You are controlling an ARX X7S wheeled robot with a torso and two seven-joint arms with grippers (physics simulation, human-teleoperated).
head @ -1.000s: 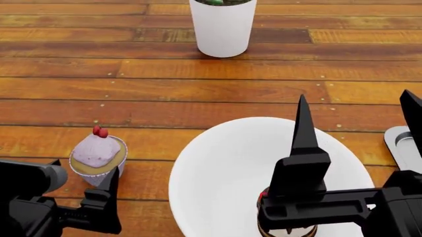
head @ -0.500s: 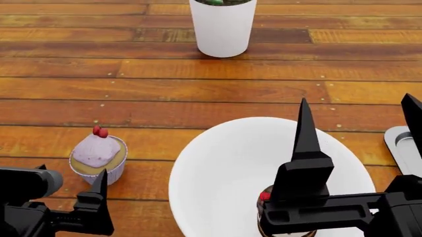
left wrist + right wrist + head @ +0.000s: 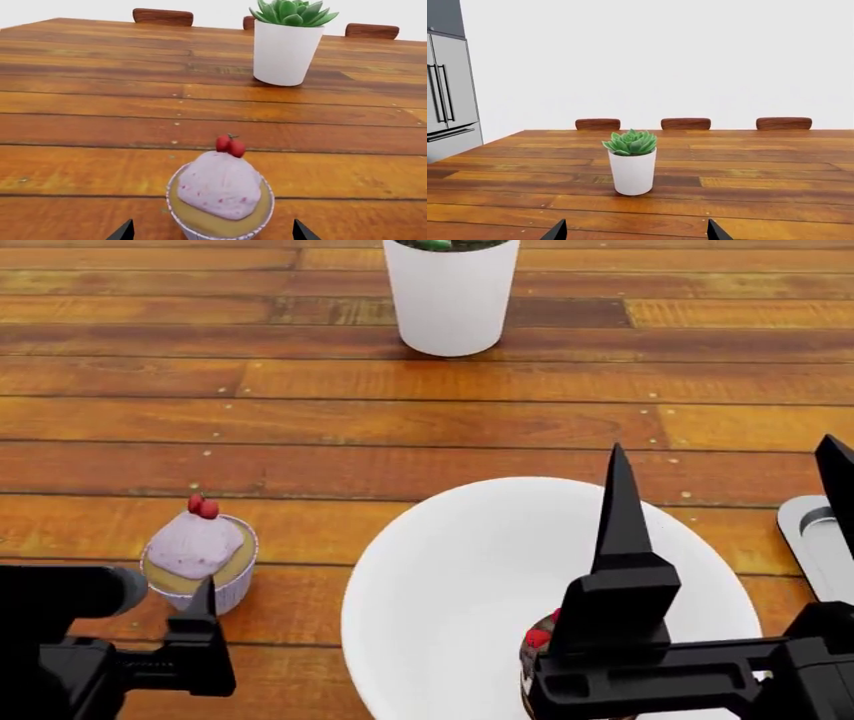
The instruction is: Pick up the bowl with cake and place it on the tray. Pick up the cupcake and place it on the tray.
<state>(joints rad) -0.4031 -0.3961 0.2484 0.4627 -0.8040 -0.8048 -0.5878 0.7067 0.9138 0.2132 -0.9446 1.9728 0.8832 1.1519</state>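
Note:
The cupcake (image 3: pixel 198 555), lilac frosting with red cherries, stands on the wooden table left of the bowl (image 3: pixel 454 590). My left gripper (image 3: pixel 210 232) is open just in front of the cupcake (image 3: pixel 220 192), one fingertip (image 3: pixel 206 592) close to its wrapper, not touching it. The wide white bowl holds the cake (image 3: pixel 539 633), mostly hidden behind my right arm. My right gripper (image 3: pixel 722 448) hovers open and empty above the bowl's right part. A corner of the grey tray (image 3: pixel 814 540) shows at the right edge.
A tall white pot with a succulent (image 3: pixel 451 295) stands at the far middle of the table, also the pot (image 3: pixel 632 170) in the right wrist view. Chair backs (image 3: pixel 685 123) line the far table edge. A fridge (image 3: pixel 444 95) stands beyond the left.
My left gripper's visible finger has shifted a little right and sits slightly higher in front of the cupcake. The right gripper has drifted a little toward me over the bowl. Cupcake and bowl have not moved.

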